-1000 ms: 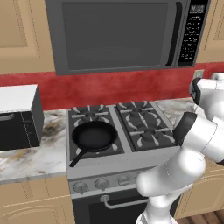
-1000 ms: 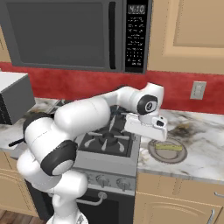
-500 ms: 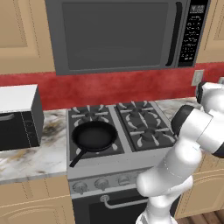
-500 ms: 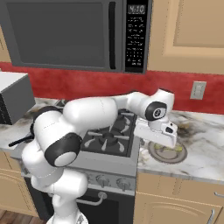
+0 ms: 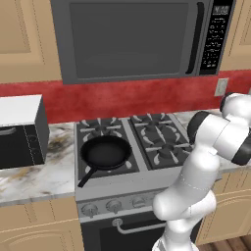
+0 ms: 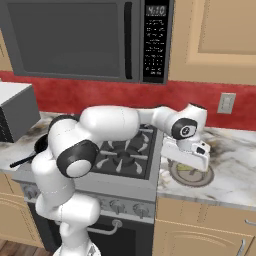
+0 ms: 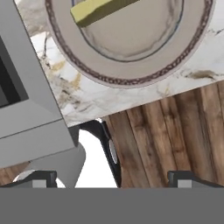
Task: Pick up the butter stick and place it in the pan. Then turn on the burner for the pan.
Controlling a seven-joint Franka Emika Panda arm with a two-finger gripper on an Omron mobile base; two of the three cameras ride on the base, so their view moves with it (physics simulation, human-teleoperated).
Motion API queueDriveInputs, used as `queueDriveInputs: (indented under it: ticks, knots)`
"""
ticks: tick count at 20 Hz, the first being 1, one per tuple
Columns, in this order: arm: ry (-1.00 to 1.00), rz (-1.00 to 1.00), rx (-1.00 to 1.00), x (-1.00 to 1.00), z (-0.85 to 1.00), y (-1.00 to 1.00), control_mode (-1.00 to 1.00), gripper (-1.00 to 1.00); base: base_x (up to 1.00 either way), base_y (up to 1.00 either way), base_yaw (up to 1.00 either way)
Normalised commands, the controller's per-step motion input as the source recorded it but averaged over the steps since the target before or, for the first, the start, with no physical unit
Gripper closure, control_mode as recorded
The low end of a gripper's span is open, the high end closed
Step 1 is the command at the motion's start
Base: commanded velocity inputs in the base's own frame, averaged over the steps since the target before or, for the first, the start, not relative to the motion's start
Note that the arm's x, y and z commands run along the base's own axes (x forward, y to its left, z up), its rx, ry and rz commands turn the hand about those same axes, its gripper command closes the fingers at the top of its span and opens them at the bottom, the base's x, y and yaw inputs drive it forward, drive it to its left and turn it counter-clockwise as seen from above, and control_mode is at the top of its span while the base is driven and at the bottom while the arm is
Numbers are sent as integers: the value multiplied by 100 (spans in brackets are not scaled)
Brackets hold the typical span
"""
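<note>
Since a second ago we see the arm has swung farther right and lower: the tool (image 6: pixel 192 159) has come down from beside the stove's right edge to hang just over the grey plate (image 6: pixel 202 177) on the marble worktop (image 6: pixel 231 170), while the pan and the base cameras have kept their places.

In the right base view we find the arm reaching across the stove's right half, its hand tipped down over the plate, which hides much of the dish. We read the tool as spread wide, holding nothing: in the hand view its two dark fingertips (image 7: pixel 38 179) stand far apart at the bottom edge with only floor and the robot's body between them.

In the hand view the butter stick (image 7: pixel 98 9) lies on the plate (image 7: pixel 131 70), a pale yellow bar slanted across the dish near the top of the picture, well apart from the fingertips. The plate sits on the worktop (image 7: pixel 78 94) close to its front edge, just beside the stove's grey side (image 7: pixel 26 105).

In the left base view the pan (image 5: pixel 106 152) rests on the front left burner (image 5: pixel 106 164), handle pointing toward the front left. The front right burner (image 5: pixel 166 151) stands bare. A microwave (image 5: pixel 132 39) hangs above the stove, and a toaster oven (image 5: pixel 20 130) sits on the worktop to the left.
</note>
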Motion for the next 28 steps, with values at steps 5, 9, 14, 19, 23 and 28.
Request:
queueDriveInputs:
  ticks: [5,9,14,19,23,28]
  knots:
    - [0,-5,0,28,-6,-12,-100,-100,0,0,0]
    - [0,-5,0,26,-10,-13,-100,-100,0,0,0]
    - [0,-6,0,20,-16,-12,-100,-100,0,0,0]
    - [-4,-5,0,18,-16,-6,-100,-100,0,0,0]
    - [-6,-4,0,14,-16,0,-100,-100,0,0,0]
    - [-3,-8,-1,11,-18,0,-100,-100,0,0,0]
